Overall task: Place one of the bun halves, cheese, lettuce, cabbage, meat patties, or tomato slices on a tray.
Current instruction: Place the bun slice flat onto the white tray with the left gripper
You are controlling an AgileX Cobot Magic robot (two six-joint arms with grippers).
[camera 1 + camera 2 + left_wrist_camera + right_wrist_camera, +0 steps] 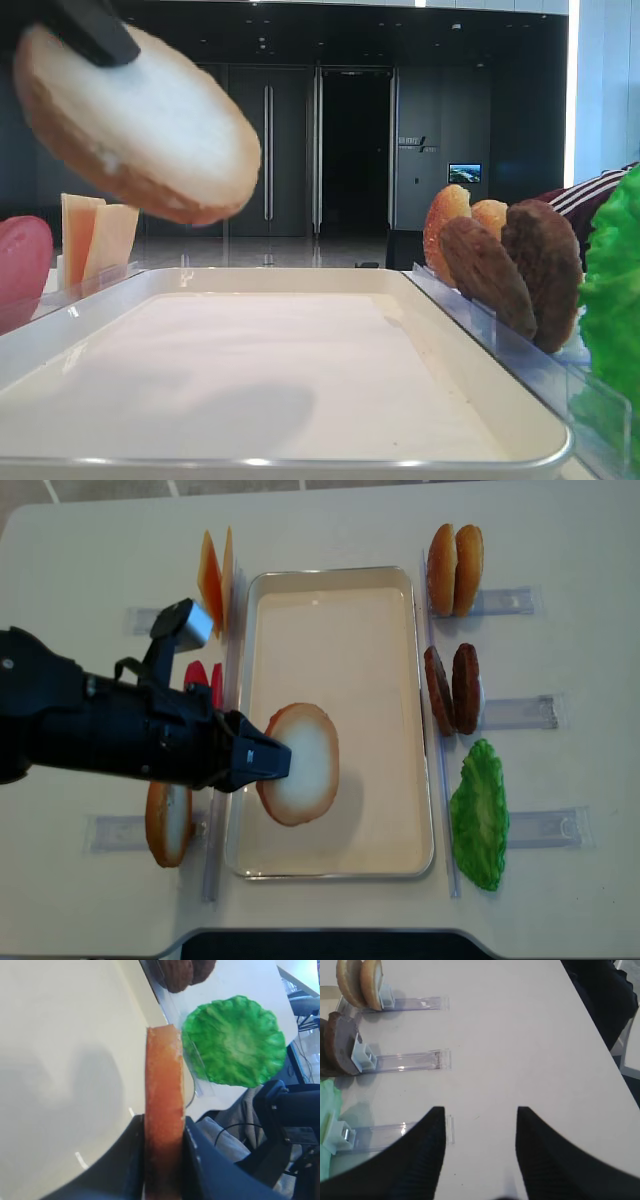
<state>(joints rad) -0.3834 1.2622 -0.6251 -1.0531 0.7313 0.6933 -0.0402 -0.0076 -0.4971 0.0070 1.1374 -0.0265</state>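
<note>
Above the tray (330,580), left end effector (268,760) pinches a tilted bun half (305,765), pale cut face up

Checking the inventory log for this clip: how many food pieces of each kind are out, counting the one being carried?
Bun halves: 4, one held in the left gripper
Meat patties: 2
Cheese slices: 2
Tomato slices: 2, partly hidden by the arm
Lettuce: 1
Total: 11
</note>
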